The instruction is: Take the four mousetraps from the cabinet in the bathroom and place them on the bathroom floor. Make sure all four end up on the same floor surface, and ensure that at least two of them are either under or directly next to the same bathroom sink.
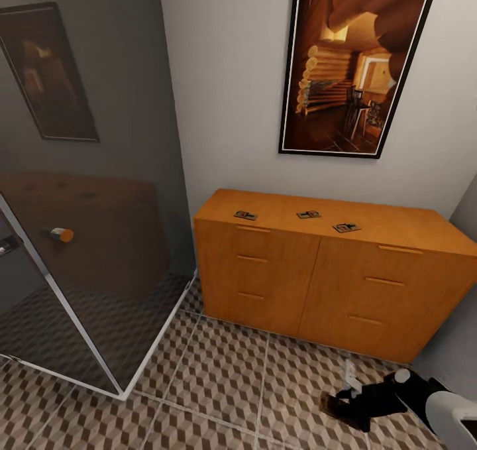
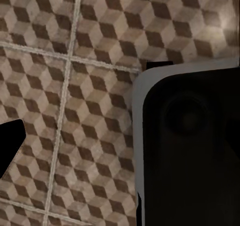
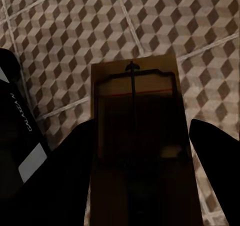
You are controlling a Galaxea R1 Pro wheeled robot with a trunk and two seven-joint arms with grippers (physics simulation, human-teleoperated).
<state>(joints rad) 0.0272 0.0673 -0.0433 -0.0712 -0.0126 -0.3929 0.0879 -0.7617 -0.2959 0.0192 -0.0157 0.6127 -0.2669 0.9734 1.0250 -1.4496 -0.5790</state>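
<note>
1. Cabinet [image 1: 318, 278]: an orange-brown sideboard with bar handles, stood against the white wall beneath a framed picture [image 1: 354, 62].
2. Mousetraps on the cabinet top: three are seen, spaced apart in a rough row, left [image 1: 245, 215], middle [image 1: 309, 215] and right [image 1: 346, 227].
3. Fourth mousetrap [image 3: 137, 136]: a tan board with dark wire and a red line, seen in the right wrist view between the two dark fingers [image 3: 217, 156], above the tiled floor.
4. Right gripper [image 1: 344, 403]: seen low over the bathroom floor [image 1: 218, 377] in front of the cabinet; its fingers are clamped on the fourth mousetrap.
5. Left gripper: one dark fingertip [image 2: 9, 145] is seen over the tiles; the finger spacing cannot be told.
6. Glass shower screen [image 1: 86, 264]: stood to the left of the cabinet.
</note>
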